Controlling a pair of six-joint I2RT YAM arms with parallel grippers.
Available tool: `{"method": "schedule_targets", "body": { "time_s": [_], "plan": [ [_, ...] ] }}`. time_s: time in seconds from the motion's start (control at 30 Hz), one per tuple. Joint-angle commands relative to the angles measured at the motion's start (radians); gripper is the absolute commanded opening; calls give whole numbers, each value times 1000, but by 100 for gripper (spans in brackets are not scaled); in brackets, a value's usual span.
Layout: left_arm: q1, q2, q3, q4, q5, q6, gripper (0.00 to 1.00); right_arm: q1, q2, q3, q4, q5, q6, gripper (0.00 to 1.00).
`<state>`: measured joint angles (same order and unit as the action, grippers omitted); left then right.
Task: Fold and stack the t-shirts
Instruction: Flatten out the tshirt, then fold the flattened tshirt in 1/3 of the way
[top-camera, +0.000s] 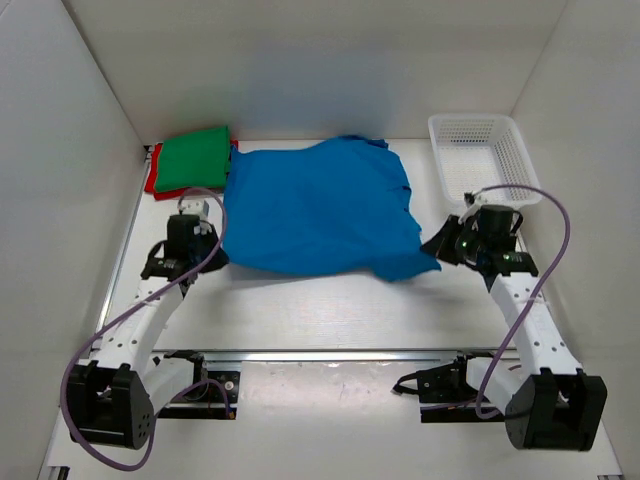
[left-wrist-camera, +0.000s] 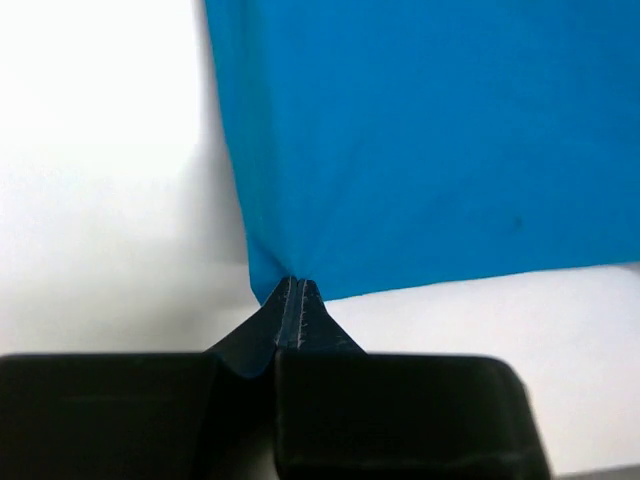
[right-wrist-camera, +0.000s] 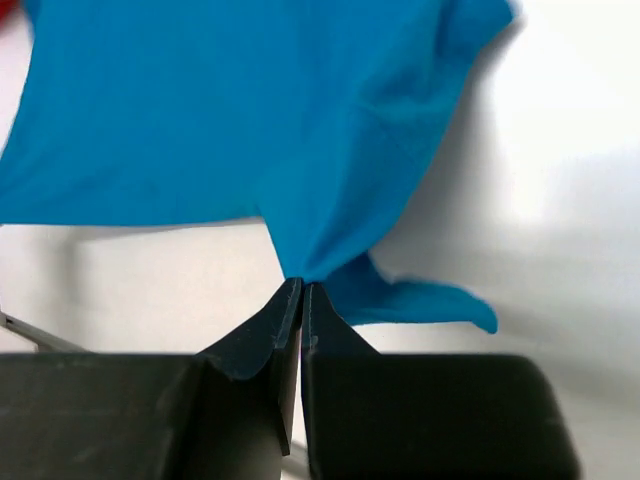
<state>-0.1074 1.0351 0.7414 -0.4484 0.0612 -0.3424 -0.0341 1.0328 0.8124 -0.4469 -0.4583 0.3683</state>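
The bright blue t-shirt (top-camera: 318, 207) hangs spread out between my two grippers, above the table's middle. My left gripper (top-camera: 216, 243) is shut on its near left corner; the left wrist view shows the jaws (left-wrist-camera: 293, 283) pinching the blue cloth (left-wrist-camera: 420, 140). My right gripper (top-camera: 441, 247) is shut on its near right corner; the right wrist view shows the jaws (right-wrist-camera: 302, 283) pinching the cloth (right-wrist-camera: 250, 110), with a loose flap hanging to the right. The green t-shirt (top-camera: 196, 157) lies folded on the folded red t-shirt (top-camera: 157, 178) at the back left.
A white plastic mesh basket (top-camera: 482, 158) stands at the back right, just behind my right gripper. White walls enclose the table on the left, back and right. A metal rail (top-camera: 330, 352) runs across the near edge between the arm bases.
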Motion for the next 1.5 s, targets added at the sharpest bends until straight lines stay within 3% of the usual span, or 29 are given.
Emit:
{"method": "schedule_targets", "body": {
  "time_s": [0.0, 0.2, 0.37, 0.6, 0.93, 1.47],
  "plan": [
    [14, -43, -103, -9, 37, -90, 0, 48, -92, -73, -18, 93, 75, 0],
    [6, 26, -201, -44, 95, -113, 0, -1, -128, -156, -156, 86, 87, 0],
    [-11, -56, -231, -55, 36, -142, 0, -24, -126, -174, -251, 105, 44, 0],
    [34, -103, -151, -90, -35, -106, 0, -33, -93, -177, -230, 53, 30, 0],
    [61, 167, -36, 30, 12, -81, 0, -41, 119, -72, -107, 24, 40, 0],
    [106, 624, 328, 82, 57, -30, 0, -61, 535, 275, -33, 66, 26, 0]
  ]
}}
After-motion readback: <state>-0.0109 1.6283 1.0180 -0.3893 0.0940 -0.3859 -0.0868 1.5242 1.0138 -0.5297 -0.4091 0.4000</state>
